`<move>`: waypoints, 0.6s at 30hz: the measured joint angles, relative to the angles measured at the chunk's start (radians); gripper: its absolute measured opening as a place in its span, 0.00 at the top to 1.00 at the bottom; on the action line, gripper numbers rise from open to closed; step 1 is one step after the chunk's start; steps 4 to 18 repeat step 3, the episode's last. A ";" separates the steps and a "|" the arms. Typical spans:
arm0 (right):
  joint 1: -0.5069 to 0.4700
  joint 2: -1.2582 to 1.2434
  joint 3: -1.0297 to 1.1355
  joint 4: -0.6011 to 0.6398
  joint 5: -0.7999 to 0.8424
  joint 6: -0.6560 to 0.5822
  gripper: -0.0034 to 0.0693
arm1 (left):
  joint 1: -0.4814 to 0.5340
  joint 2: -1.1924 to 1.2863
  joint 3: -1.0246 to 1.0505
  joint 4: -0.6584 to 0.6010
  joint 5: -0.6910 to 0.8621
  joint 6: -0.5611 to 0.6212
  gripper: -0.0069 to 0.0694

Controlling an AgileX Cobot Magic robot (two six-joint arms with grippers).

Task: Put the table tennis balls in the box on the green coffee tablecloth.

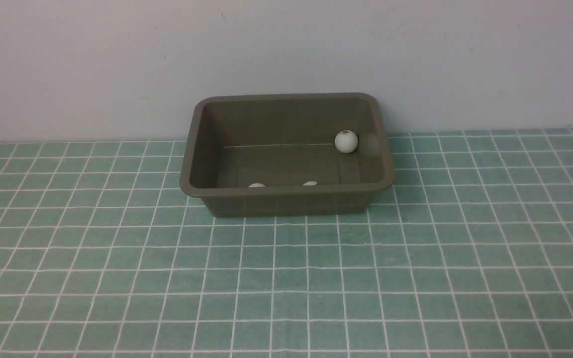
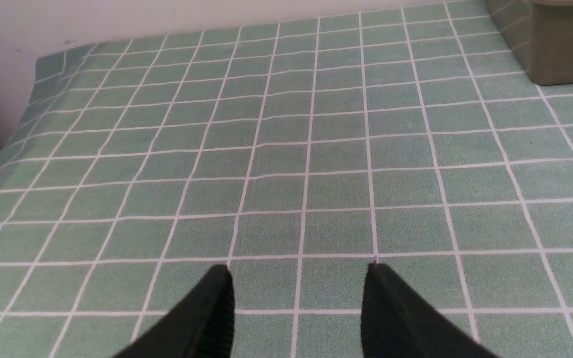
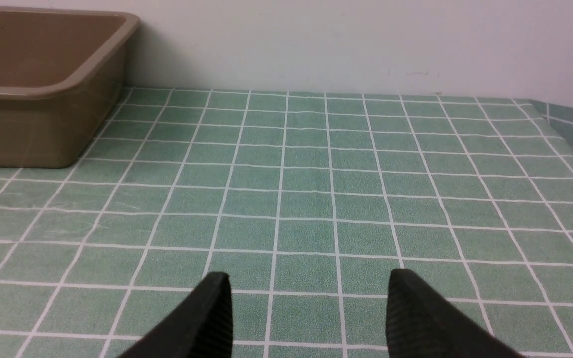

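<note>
Resting inside the box [image 1: 286,199]: three table tennis balls in sight. One ball [image 1: 346,141] sits at the far right corner against the wall; two more [image 1: 256,185] [image 1: 310,183] peek just over the near rim. Any others may be hidden behind that rim; cannot tell. No ball lies loose on the green coffee tablecloth [image 1: 286,278] in any view.

Handling, as judged: light, hollow, smooth and round, so prone to roll or squirt out of a pinch. Best taken across the widest part, gently.

Left gripper [image 2: 299,278]: jaws apart, nothing between them, over bare cloth, box off to one side. Right gripper [image 3: 306,288]: jaws likewise parted and empty, box well apart. Neither is near a ball.
</note>
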 joint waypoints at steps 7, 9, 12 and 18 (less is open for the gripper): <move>0.000 0.000 0.000 0.000 0.000 0.000 0.42 | 0.000 0.000 0.000 0.000 0.000 0.000 0.49; 0.000 0.000 0.000 0.000 0.000 0.000 0.42 | 0.000 0.000 0.000 0.000 0.000 0.000 0.49; 0.000 0.000 0.000 0.000 0.000 0.000 0.42 | 0.000 0.000 0.000 0.000 0.000 0.000 0.49; 0.000 0.000 0.000 0.000 0.000 0.000 0.42 | 0.000 0.000 0.000 0.000 0.000 0.000 0.49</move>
